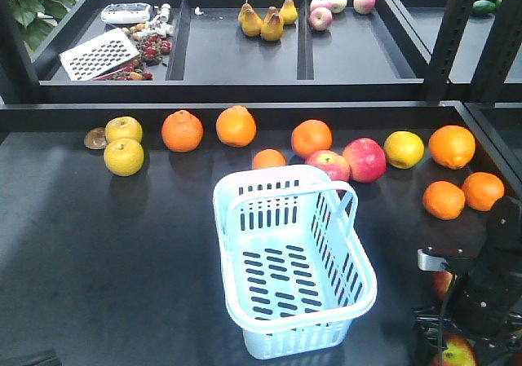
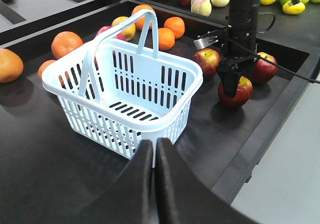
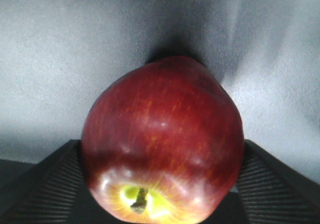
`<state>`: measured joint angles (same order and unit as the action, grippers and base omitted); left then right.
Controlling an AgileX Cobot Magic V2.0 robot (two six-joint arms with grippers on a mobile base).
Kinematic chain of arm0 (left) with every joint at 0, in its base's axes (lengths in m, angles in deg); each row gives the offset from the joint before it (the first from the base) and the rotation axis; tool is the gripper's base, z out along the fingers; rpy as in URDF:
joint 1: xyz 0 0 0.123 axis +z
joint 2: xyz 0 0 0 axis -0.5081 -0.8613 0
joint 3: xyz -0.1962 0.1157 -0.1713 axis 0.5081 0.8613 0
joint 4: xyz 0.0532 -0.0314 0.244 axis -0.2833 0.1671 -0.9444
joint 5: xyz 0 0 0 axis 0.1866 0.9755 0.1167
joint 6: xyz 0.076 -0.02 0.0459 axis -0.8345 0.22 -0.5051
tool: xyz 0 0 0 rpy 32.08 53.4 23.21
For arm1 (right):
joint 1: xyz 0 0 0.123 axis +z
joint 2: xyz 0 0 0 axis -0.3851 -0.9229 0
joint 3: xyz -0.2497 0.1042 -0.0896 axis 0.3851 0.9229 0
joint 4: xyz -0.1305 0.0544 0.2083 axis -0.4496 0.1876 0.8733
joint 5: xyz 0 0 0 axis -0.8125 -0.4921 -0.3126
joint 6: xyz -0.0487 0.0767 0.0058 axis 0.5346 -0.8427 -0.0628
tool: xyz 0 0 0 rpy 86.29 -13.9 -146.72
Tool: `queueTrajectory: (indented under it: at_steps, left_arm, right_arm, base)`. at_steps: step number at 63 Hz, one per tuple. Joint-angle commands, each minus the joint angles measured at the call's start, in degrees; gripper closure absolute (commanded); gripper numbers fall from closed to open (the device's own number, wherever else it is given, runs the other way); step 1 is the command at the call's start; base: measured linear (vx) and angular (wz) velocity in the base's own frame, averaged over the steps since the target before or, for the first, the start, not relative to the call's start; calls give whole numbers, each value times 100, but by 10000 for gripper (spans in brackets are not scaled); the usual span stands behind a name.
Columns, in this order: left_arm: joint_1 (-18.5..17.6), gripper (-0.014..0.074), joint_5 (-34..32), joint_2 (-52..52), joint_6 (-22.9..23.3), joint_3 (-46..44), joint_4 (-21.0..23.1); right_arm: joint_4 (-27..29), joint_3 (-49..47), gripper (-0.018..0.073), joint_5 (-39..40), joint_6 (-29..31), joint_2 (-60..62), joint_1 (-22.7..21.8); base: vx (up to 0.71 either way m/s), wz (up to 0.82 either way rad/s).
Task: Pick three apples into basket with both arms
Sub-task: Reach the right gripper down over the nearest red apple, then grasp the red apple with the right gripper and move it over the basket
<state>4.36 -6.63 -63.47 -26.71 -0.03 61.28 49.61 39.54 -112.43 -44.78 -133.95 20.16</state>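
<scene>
Filling the right wrist view, a dark red apple [image 3: 162, 139] is sitting on the table [image 2: 60, 174], the right gripper [image 2: 231, 82] straddling it — ribbed pads [image 3: 45, 184] seem to be pressing both flanks. First pick is underway; next comes lifting it into the empty basket [image 2: 125, 119], clearing the raised handles [image 2: 146, 29]. Two more maroon apples [image 2: 206, 60] are crowding close — the left gripper [image 2: 155, 148] is hovering, pinched shut on nothing.
</scene>
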Motion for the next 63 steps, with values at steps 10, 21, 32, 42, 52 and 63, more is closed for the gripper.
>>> queueTrajectory:
  at_steps: [10,21,32,42,52,63]
  left_arm:
    - [6,604,-287,-46,33,-148,176]
    - [6,604,-251,-46,33,-148,176]
    - [6,604,-251,-46,28,-148,176]
    - [6,604,-251,-46,28,-148,176]
    - [6,604,-251,-46,28,-148,176]
    - [6,604,-251,-46,29,-148,170]
  right_arm:
    - [51,-100,499,-539,93,1374,-19]
    - [590,-166,568,-1115,365,2774,-19]
    - [2199,-191,564,-1129,1066,3806,195]
    - [2678,-191,564,-259,1150,3849,1270]
    - [2599,-191,557,1086,1110,3322,2405]
    - [2680,-258,462,2000,1017,2580,2655]
  base:
    - [0,0]
    - [0,0]
    - [0,0]
    - [0,0]
    - [0,0]
    - [0,0]
